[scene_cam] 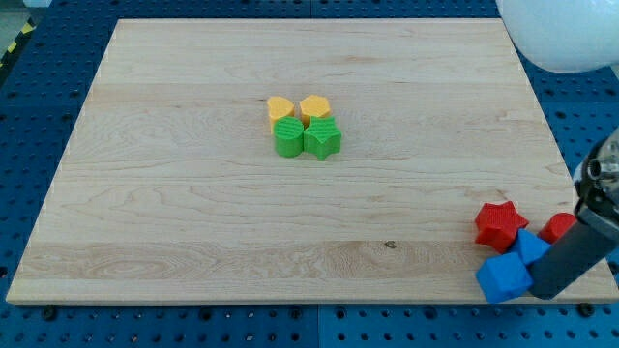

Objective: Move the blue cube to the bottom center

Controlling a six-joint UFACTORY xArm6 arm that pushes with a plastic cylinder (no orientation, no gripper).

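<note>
The blue cube (503, 278) lies at the board's bottom right corner, close to the bottom edge. A second blue block (530, 245) touches it from above and to the right. A red star (500, 224) sits just above them, and another red block (558, 228) shows to the right, partly hidden behind the rod. My tip (545, 288) is down at the bottom right, right beside the blue cube on its right side. I cannot tell whether it touches the cube.
Two yellow blocks (280, 108) (314, 106) and two green blocks (287, 138) (323, 139) form a tight cluster above the board's middle. The wooden board's (193, 222) right edge is close to my tip. A white rounded object (561, 34) is at the view's top right.
</note>
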